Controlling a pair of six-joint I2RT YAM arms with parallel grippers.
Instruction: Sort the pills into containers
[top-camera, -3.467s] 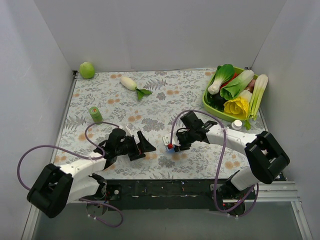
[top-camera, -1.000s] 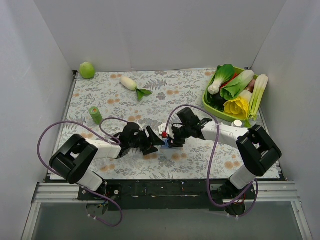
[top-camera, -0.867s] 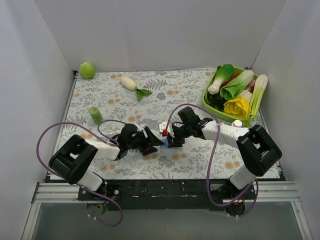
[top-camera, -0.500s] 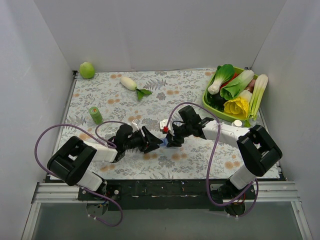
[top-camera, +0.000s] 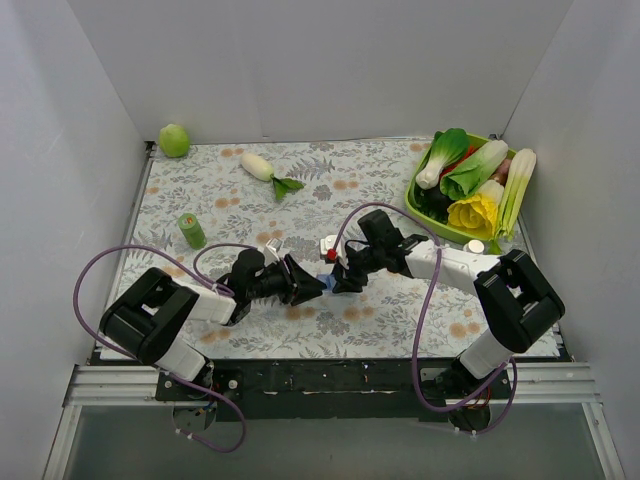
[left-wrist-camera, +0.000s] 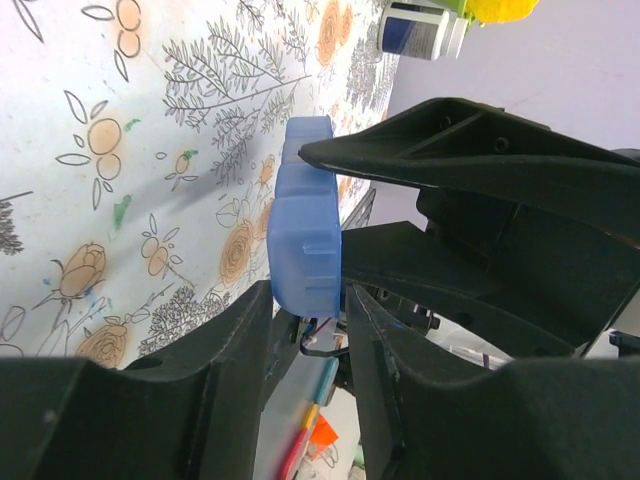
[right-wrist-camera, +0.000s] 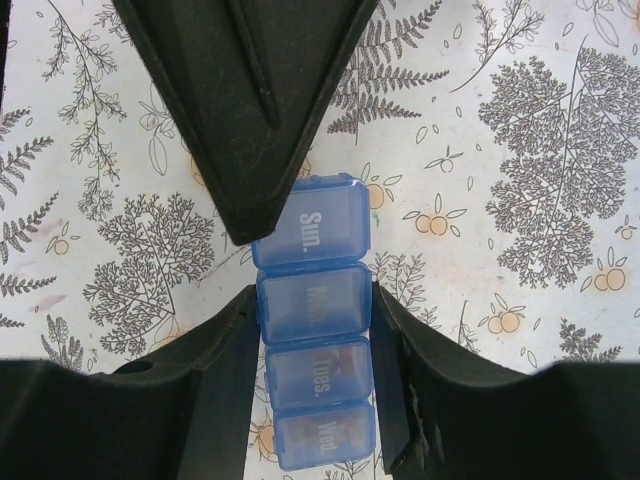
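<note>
Right claw clamped across containers; strip runs between fingers, "Sun." cell ahead of tips; left claw straddles strip end, grip cannot be confirmed; risk: opposed pull twists strip loose, drops it onto surface; pills unseen; lids look shut; clearance beneath strip hidden.
</note>
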